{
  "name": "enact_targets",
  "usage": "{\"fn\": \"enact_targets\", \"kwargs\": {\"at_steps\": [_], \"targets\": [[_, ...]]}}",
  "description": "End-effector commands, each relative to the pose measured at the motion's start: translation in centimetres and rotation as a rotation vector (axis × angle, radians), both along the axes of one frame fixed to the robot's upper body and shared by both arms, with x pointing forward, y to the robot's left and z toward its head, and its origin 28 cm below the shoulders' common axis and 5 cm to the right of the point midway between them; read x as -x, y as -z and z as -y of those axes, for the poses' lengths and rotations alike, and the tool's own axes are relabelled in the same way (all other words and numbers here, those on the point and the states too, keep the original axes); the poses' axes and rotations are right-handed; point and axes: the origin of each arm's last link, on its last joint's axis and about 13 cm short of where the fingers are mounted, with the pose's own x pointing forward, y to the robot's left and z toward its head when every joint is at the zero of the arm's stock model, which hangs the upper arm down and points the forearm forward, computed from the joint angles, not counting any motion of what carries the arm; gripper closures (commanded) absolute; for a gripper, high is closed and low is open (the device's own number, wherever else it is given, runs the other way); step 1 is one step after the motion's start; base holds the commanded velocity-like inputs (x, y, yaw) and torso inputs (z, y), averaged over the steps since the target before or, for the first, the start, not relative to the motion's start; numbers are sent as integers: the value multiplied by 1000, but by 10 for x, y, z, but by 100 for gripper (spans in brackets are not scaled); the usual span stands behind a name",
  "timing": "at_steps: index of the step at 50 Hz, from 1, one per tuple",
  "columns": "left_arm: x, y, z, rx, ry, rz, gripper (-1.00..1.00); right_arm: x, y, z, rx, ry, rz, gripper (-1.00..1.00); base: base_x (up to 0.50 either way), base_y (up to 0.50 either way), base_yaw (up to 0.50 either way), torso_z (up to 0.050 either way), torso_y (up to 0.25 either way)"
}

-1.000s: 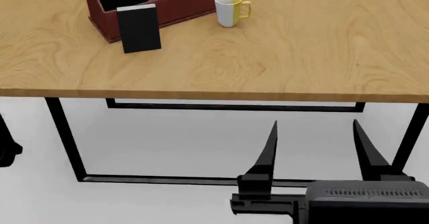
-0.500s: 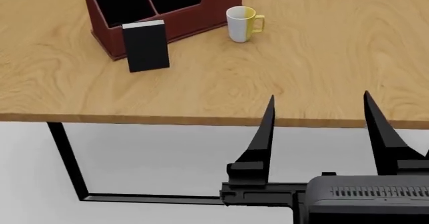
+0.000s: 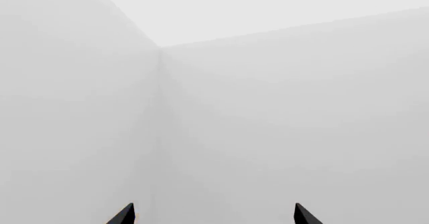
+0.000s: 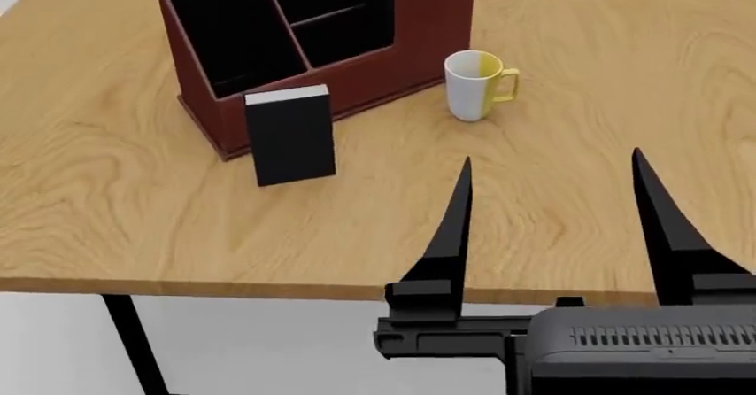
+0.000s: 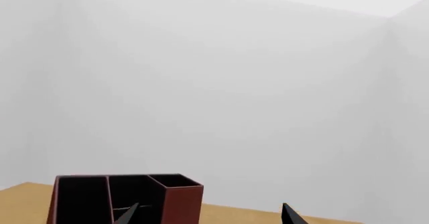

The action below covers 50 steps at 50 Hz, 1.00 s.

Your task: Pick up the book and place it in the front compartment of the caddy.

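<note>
- The thin black rectangular book (image 4: 290, 138) with a white page edge is seen upright at the upper left of the head view, just in front of the dark red-brown wooden caddy (image 4: 354, 81).
- A white-and-yellow mug (image 4: 476, 86) is placed right of the caddy on the wooden table (image 4: 142, 227).
- The right gripper (image 4: 550, 178) is shown at lower right, fingers spread, nothing held.
- The left gripper (image 3: 213, 215) is seen only as two separated tips against blank wall.

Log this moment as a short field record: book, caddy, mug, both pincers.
book: black book upright on the table, just in front of the caddy
caddy: red-brown, compartments show nothing inside
mug: white-and-yellow mug beside the caddy, apart from it
right pincer: right pincer open, holding nothing, over the table's near edge
left pincer: left pincer tips apart, facing bare wall
</note>
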Motion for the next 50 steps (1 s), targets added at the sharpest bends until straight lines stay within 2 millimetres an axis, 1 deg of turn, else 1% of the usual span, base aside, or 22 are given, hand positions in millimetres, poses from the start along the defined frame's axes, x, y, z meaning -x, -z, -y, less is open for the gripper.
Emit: {"fn": "enact_targets", "kwargs": {"at_steps": [1, 31, 50], "targets": [[0, 0, 0, 1, 1, 3, -100, -2, 1, -1, -2, 1, 0, -100, 426, 102, 0, 0, 0], [2, -5, 2, -8, 2, 21, -100, -3, 1, -1, -4, 2, -4, -100, 384, 55, 0, 0, 1], [6, -14, -1, -11, -12, 51, -100, -5, -5, -4, 3, -10, 10, -100, 382, 52, 0, 0, 1]]}}
